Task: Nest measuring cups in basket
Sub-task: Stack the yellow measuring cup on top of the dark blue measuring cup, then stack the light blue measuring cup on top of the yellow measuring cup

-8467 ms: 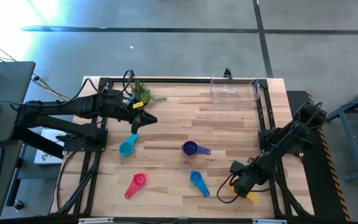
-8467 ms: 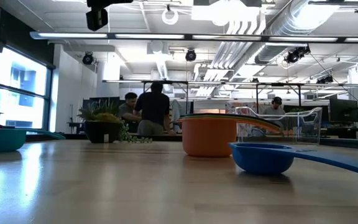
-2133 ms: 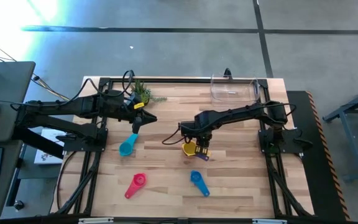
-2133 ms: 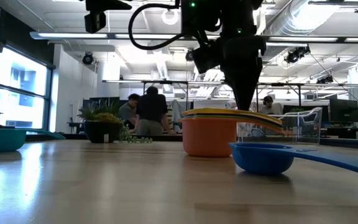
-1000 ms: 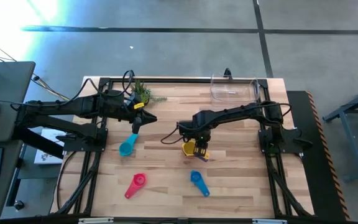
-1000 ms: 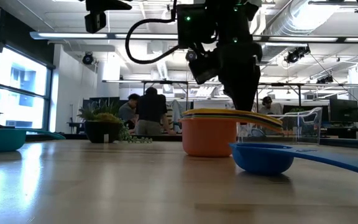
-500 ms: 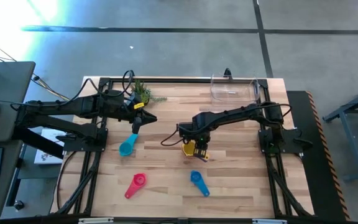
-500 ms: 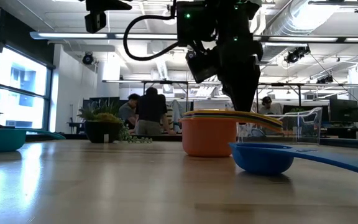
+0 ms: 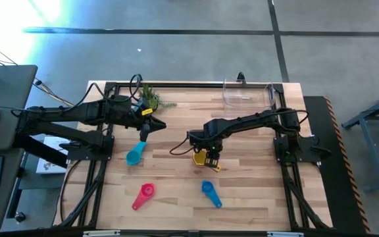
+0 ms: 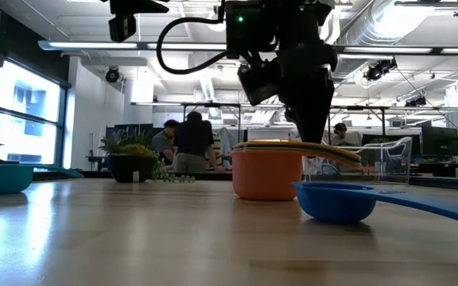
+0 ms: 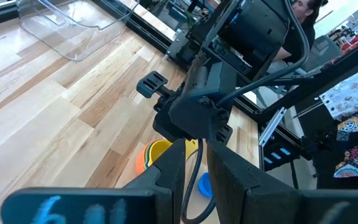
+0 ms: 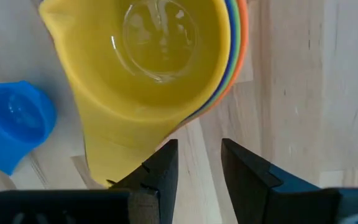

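A nested stack of measuring cups (image 9: 199,158) stands mid-table, yellow innermost (image 12: 160,56) and orange outermost (image 10: 267,175). My right gripper (image 12: 194,158) is open and points down at the stack's handle side (image 10: 312,135); bare wood shows between its fingers. Three cups lie singly on the table: teal (image 9: 134,156), pink (image 9: 143,195) and blue (image 9: 209,193). My left gripper (image 9: 147,130) waits open, above the teal cup's handle end. The clear basket (image 9: 247,94) stands at the far edge. My right gripper comes from above. One finger (image 12: 160,165) stands right at the edge of the yellow cup's handle (image 12: 104,155); I cannot tell whether it touches. The stack rests on the table.
A small potted plant (image 9: 151,99) stands at the far left of the table, beside the left arm. Bare wood lies between the stack and the basket. The blue cup (image 10: 336,201) lies just nearer than the stack. People stand in the room beyond the table.
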